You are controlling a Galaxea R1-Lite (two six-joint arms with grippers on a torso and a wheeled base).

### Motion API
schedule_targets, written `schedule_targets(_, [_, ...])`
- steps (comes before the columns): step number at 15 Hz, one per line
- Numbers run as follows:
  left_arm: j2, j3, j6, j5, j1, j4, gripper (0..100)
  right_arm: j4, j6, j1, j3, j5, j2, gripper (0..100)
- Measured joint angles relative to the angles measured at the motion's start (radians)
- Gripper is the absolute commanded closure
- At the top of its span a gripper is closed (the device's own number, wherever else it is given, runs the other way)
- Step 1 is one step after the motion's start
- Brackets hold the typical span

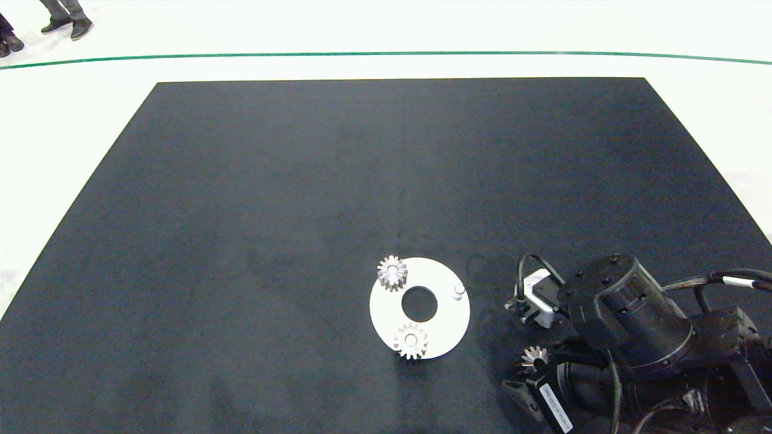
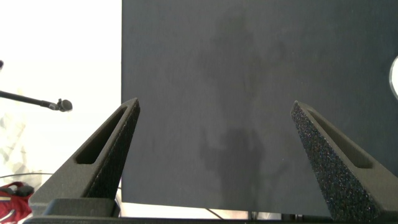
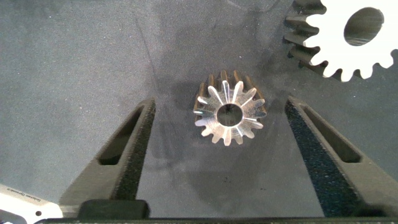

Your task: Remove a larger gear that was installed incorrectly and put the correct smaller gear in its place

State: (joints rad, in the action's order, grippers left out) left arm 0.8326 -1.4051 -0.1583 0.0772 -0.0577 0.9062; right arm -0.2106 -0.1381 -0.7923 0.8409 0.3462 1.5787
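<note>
The smaller gear [image 3: 229, 114] lies flat on the black mat between the fingers of my right gripper [image 3: 221, 106], which is open and not touching it. In the head view this gear [image 1: 534, 358] peeks out beside the right arm [image 1: 627, 325]. Just beyond it a wider, bright gear lies on the mat: the larger gear [image 3: 345, 38], cut by the picture edge and hidden under the arm from above. The white round plate [image 1: 443, 328] carries two silver gears [image 1: 392, 272] [image 1: 411, 341] and one bare peg [image 1: 459, 291]. My left gripper [image 2: 216, 104] hangs open over bare mat.
The black mat [image 1: 271, 211] lies on a white floor with a green line [image 1: 386, 53] beyond its far edge. A person's shoes [image 1: 66, 27] stand at the far left. A sliver of the plate [image 2: 394, 78] shows in the left wrist view.
</note>
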Motion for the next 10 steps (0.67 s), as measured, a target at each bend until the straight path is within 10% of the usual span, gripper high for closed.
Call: schedule_targets(10, [-0.001, 0.0, 0.0, 0.0, 0.0, -0.001, 0, 0.002, -0.001, 0.018, 0.0, 0.0, 0.016, 41])
